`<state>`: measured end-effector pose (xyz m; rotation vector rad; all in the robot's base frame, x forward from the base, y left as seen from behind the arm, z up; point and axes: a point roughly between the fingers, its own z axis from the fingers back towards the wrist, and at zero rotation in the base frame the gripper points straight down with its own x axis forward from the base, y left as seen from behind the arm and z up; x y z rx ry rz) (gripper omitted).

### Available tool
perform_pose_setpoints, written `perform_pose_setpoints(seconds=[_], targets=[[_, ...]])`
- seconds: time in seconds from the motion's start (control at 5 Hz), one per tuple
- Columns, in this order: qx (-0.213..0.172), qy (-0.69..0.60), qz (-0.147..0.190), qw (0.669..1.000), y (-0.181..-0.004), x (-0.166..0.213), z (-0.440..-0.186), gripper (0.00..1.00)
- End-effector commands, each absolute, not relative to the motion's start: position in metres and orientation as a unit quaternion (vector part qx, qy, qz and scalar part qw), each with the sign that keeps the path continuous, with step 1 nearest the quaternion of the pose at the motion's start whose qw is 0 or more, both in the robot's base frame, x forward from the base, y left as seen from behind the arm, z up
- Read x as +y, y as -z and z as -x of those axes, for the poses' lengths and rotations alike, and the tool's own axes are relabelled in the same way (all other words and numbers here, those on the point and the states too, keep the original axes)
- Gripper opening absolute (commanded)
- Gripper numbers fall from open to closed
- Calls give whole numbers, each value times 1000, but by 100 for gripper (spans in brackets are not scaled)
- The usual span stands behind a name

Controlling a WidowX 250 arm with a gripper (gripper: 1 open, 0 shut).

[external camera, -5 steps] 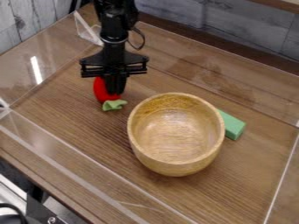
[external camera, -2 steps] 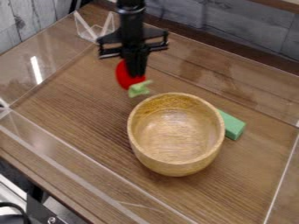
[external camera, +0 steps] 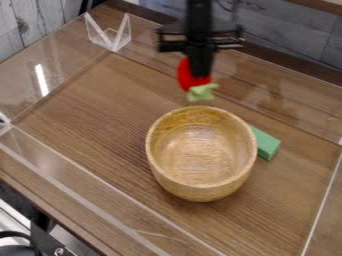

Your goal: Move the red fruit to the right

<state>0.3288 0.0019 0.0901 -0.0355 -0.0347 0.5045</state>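
The red fruit (external camera: 193, 74) is a small bright-red strawberry with a light green cap (external camera: 202, 93) hanging from its lower end. It is lifted off the table, above the far rim of the wooden bowl. My gripper (external camera: 198, 70) points straight down and is shut on the red fruit. The black arm (external camera: 201, 25) comes down from the top of the view and hides part of the fruit's right side.
A wooden bowl (external camera: 201, 172) sits on the wooden table (external camera: 94, 110), just in front of the fruit. A flat green block (external camera: 267, 144) lies against the bowl's right side. Clear plastic walls (external camera: 107, 30) ring the table.
The gripper has carried the red fruit up and to the right, from the table left of the bowl to above the bowl's far rim. Bowl and green block have not moved.
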Motion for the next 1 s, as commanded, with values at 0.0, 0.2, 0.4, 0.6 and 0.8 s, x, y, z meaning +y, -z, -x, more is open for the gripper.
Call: perform_pose_setpoints(seconds=[0.0,0.2,0.4,0.6,0.8], targets=[[-48,-250,15,967,-100,18,-334,0],[-44,-231,9,972,-90,11,-336,0],[-40,-230,4,972,-81,20,-331,0],[-43,-241,16,969,-93,-8,-334,0],[-42,-238,28,970,-100,-42,-337,0]])
